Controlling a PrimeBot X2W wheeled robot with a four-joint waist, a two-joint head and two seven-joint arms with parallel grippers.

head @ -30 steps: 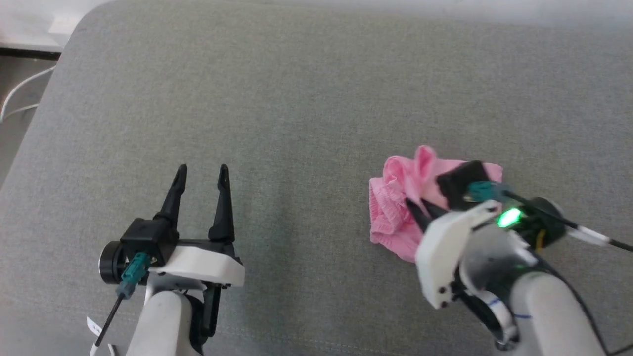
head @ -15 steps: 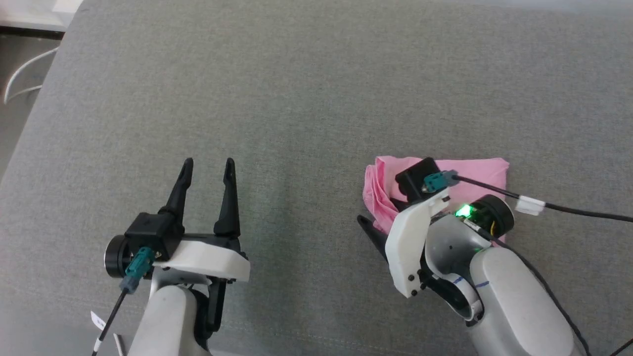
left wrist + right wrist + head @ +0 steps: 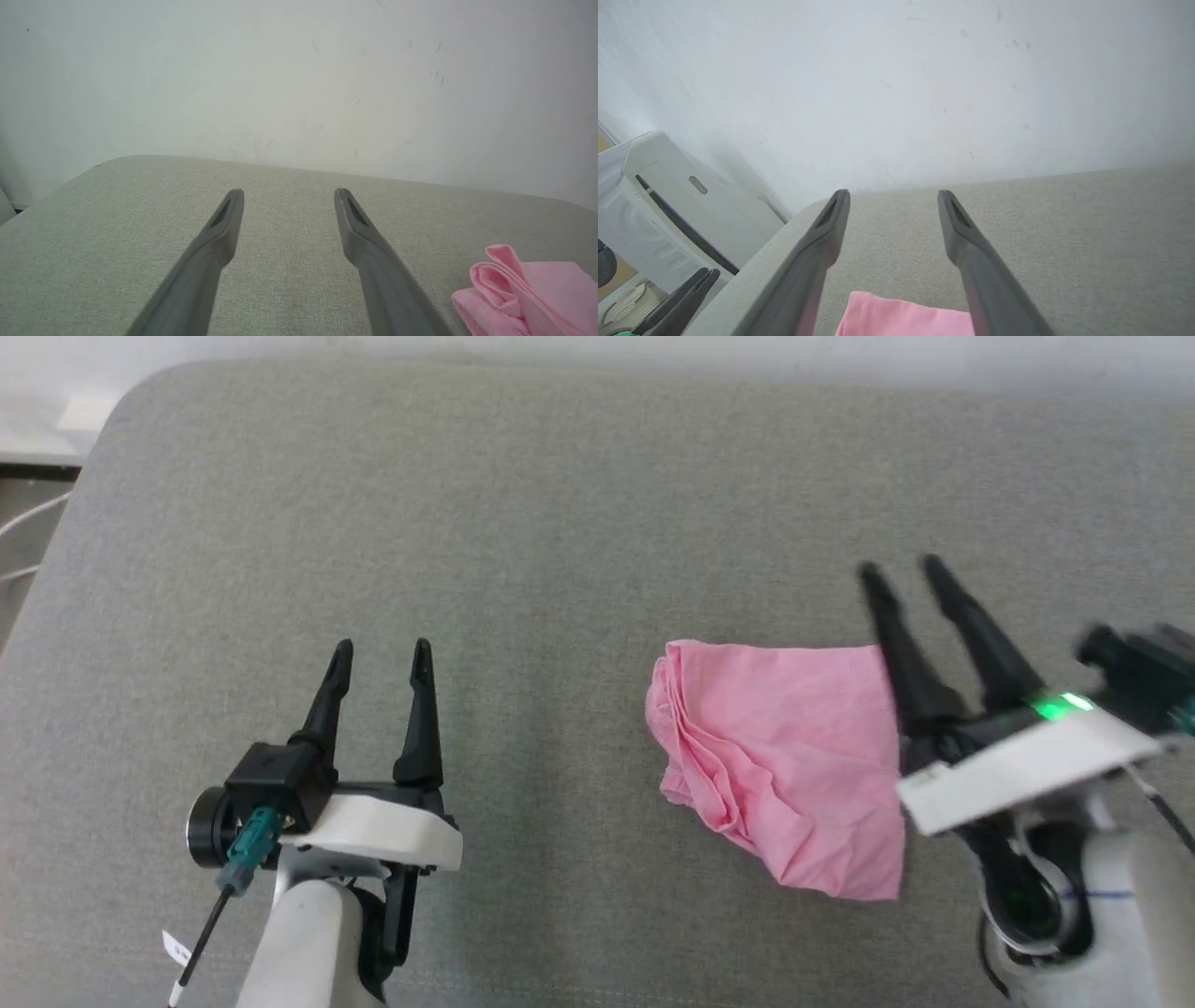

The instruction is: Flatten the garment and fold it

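The pink garment (image 3: 789, 761) lies folded into a compact, slightly wrinkled bundle on the grey fabric surface (image 3: 560, 523), right of centre in the head view. Its layered edge faces left. My right gripper (image 3: 901, 569) is open and empty, raised just beside the bundle's right edge, fingers pointing away from me. In the right wrist view the garment (image 3: 901, 317) shows low between the open gripper's (image 3: 893, 198) fingers. My left gripper (image 3: 381, 651) is open and empty, well left of the bundle. The left wrist view has the garment (image 3: 528, 294) at the lower right of that gripper (image 3: 287, 196).
A pale wall (image 3: 299, 70) rises behind the surface. The surface's rounded left edge (image 3: 84, 495) drops to a floor with a white cable (image 3: 23, 523). A white appliance (image 3: 668, 210) stands beyond that edge in the right wrist view.
My right gripper let go of the garment, lifted off it and swung to its right side, fingers now open. The garment now lies as a folded bundle. The left arm stayed put.
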